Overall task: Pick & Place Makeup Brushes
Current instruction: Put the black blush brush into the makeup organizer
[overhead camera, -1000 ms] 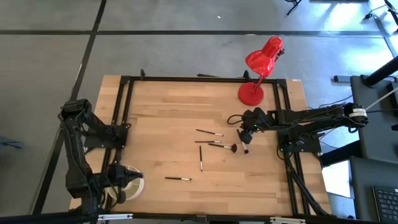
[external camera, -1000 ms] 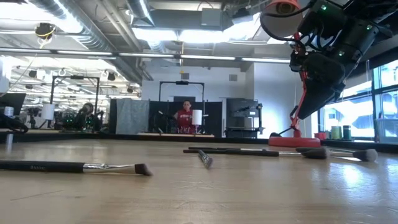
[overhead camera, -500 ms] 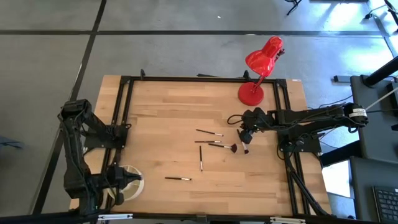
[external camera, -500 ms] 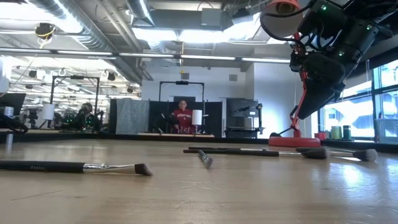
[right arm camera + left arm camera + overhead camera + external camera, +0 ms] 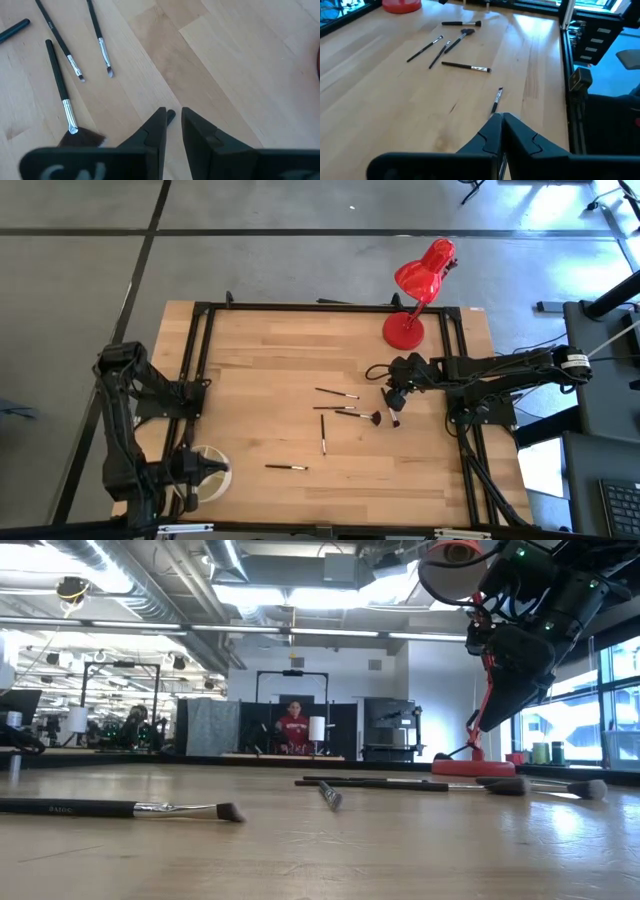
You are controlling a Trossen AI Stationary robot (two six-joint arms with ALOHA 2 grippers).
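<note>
The left gripper point(image 5: 501, 117), fingers pressed together, has edged slightly beside the white container point(image 5: 215, 470), while the right gripper point(image 5: 172, 117), narrowly spread, hovers with a makeup brush point(image 5: 171, 116) just beneath its tips, where an off-line descent could nudge the thin handle aside.

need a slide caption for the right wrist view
Right tool hovering over the wooden table, a brush tip between its narrowly parted fingers, four makeup brushes beyond.

bright, even | ceiling lights point(image 5: 262, 595) glare | background perhaps slightly soft
</note>
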